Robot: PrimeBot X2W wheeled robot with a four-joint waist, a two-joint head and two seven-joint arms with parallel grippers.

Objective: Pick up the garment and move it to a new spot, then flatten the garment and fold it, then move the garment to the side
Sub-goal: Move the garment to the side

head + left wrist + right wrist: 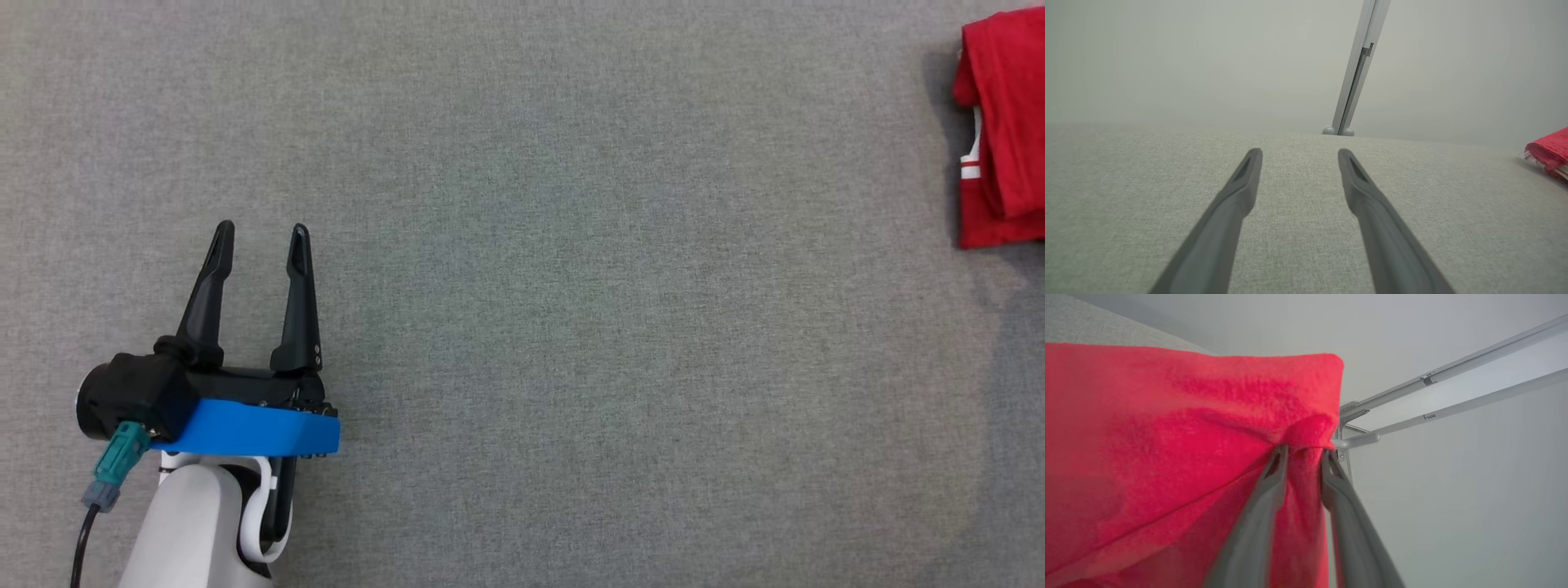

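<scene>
The garment (1004, 122) is red with a white stripe and lies folded at the far right edge of the grey cloth table (571, 286), partly cut off by the head view's border. Its edge also shows at the right of the left wrist view, garment (1549, 151). My right gripper (1305, 453) has a bunched fold of the garment (1167, 437) pinched between its narrowly parted fingers. At the lower left my left gripper (262, 231) stands open over bare table, far from the garment. Its fingers (1299, 153) hold nothing.
A pale metal post (1355, 73) rises at the table's far edge, in front of a plain wall. Two slanted metal rails (1453, 371) run beyond the garment in the right wrist view. A faint shadow falls on the table (1004, 367) below the garment.
</scene>
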